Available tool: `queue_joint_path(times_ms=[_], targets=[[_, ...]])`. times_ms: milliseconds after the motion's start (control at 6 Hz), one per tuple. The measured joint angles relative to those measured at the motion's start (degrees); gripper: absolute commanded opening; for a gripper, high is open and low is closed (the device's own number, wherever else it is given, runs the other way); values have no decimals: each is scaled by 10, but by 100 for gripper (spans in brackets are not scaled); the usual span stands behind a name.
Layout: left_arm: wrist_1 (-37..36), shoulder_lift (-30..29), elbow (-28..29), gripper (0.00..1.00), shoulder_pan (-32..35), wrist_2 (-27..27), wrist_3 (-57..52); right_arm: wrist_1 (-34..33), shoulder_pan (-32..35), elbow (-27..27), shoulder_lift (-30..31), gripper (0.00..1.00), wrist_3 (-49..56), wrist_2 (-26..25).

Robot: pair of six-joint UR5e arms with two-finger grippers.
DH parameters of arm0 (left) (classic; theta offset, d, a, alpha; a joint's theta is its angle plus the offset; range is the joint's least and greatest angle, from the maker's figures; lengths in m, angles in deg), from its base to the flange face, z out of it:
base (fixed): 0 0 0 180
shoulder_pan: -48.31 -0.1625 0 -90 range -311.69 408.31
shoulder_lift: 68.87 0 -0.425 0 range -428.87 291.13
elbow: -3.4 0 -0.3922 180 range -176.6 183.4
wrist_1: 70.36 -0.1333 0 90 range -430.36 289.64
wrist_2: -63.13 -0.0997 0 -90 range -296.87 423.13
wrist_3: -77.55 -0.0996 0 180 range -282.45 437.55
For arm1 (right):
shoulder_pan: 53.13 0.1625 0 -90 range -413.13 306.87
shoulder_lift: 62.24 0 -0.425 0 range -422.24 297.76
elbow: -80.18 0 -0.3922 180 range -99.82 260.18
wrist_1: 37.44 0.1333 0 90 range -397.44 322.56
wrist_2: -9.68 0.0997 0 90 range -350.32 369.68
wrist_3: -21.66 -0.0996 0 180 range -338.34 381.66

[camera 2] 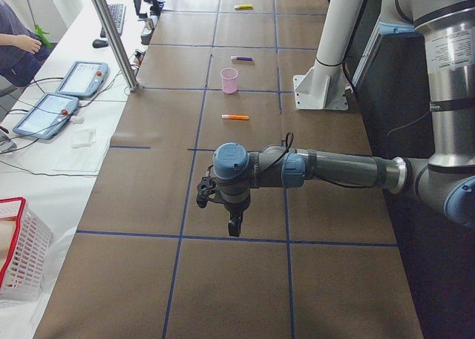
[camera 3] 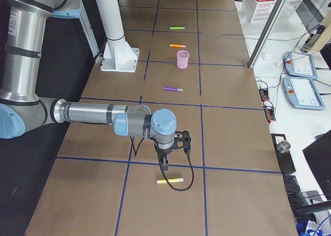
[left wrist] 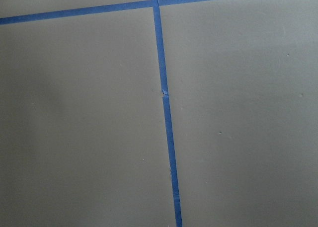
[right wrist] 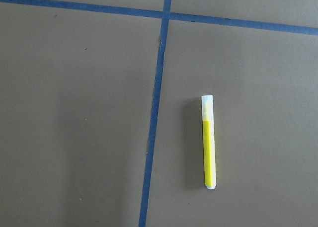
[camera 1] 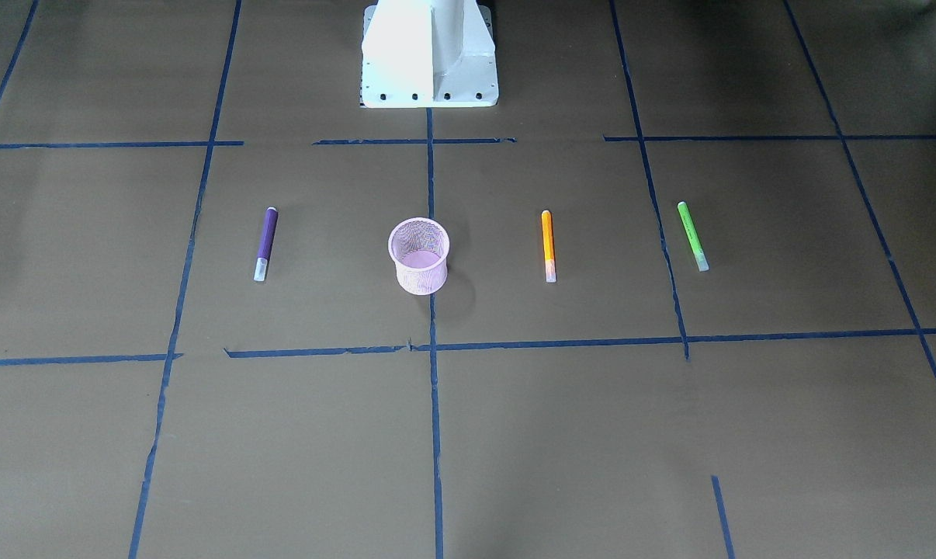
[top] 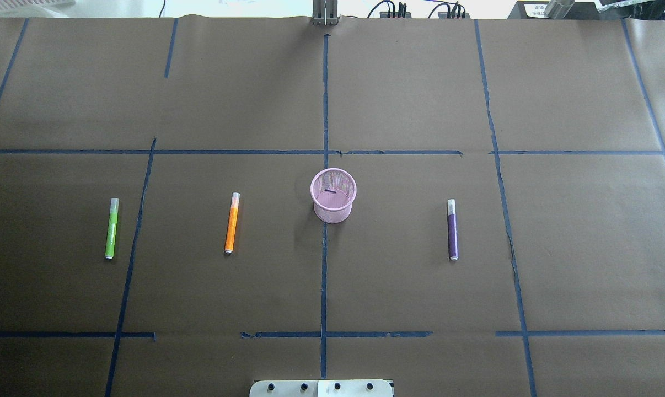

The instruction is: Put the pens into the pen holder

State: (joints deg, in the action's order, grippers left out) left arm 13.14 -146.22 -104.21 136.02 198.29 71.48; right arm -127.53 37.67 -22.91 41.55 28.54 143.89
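Since the purple pen [camera 1: 265,244], orange pen [camera 1: 548,245] and green pen [camera 1: 692,236] look light, stiff and roll-prone, a mid-barrel pinch seems soundest. All lie flat on the table [camera 1: 592,435], flanking the pen holder [camera 1: 421,276]. Overhead and front views miss the yellow pen [right wrist: 208,142], near the right hand [camera 3: 164,161]; whether it or the left hand [camera 2: 234,225] is spread cannot be told.

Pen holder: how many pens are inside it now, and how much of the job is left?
Done: nothing, the pen holder looks empty. In hand: nothing; the right claw hangs near the yellow pen without holding it. Left: all four, also the purple pen, orange pen and green pen.
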Motion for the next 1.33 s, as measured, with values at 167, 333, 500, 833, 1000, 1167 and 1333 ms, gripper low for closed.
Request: queue_joint_path(times_ms=[167, 333, 500, 833, 1000, 1167, 1333], targets=[[0, 0, -2, 100, 0, 0, 0, 0, 0, 0, 0, 100, 0, 0], [0, -1, -4, 100, -1, -1, 0, 0, 0, 0, -2, 100, 0, 1], [3, -6, -6, 100, -2, 0, 2, 0, 0, -1, -3, 100, 0, 1], [31, -67, -3, 100, -3, 2, 8, 0, 0, -2, -6, 100, 0, 3], [47, -84, -5, 100, -9, 5, 30, 1, -1, -2, -7, 100, 0, 3], [82, -92, -8, 100, -39, 5, 98, 1, -1, -3, -7, 100, 1, 3], [138, -95, -10, 100, -99, 0, 220, 1, -1, -3, -7, 100, 1, 3]])
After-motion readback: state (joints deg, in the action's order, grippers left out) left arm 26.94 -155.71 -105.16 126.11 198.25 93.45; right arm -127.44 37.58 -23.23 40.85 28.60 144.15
